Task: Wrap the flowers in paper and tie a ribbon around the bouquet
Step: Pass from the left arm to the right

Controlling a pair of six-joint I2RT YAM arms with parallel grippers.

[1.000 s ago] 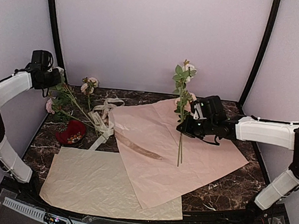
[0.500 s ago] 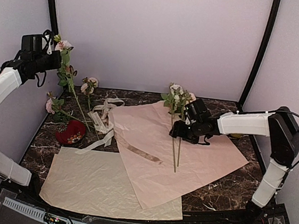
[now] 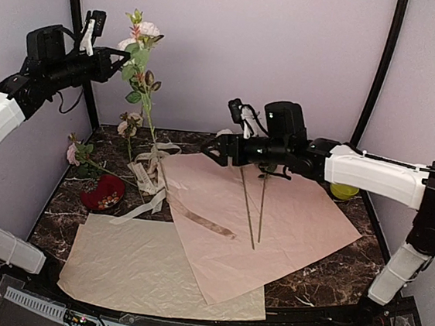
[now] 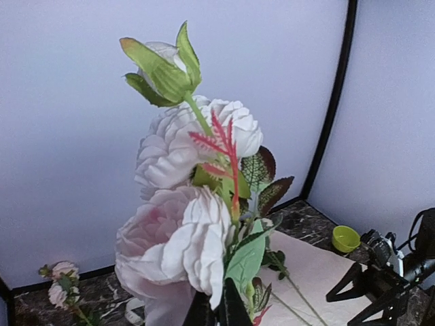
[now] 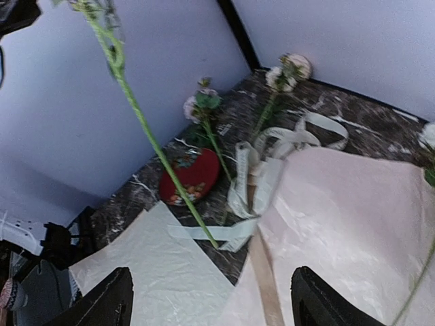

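Observation:
My left gripper [image 3: 121, 57] is raised at the back left, shut on a flower stem [image 3: 150, 121] whose pink and cream roses [image 4: 183, 224] fill the left wrist view above the dark fingertips [image 4: 234, 309]. Two more flower stems [image 3: 253, 209] lie on the pink paper [image 3: 288, 233]; their heads are hidden behind my right arm. My right gripper [image 3: 221, 140] hovers open and empty over the paper's back left corner. The tan ribbon [image 3: 200, 217] lies across the paper's left edge, seen too as the ribbon [image 5: 266, 282] between my right fingers [image 5: 102, 305].
A cream-beige sheet [image 3: 136, 267] lies at the front left. A pale ribbon tangle [image 3: 150, 173], a red heart-shaped object [image 3: 104, 191] and more roses [image 3: 130, 125] sit at the back left. A yellow-green cup [image 3: 344, 191] stands behind the right arm.
My right gripper opened and let its stem fall onto the pink paper, then swung left. My left arm lifted a rose stem high off the table.

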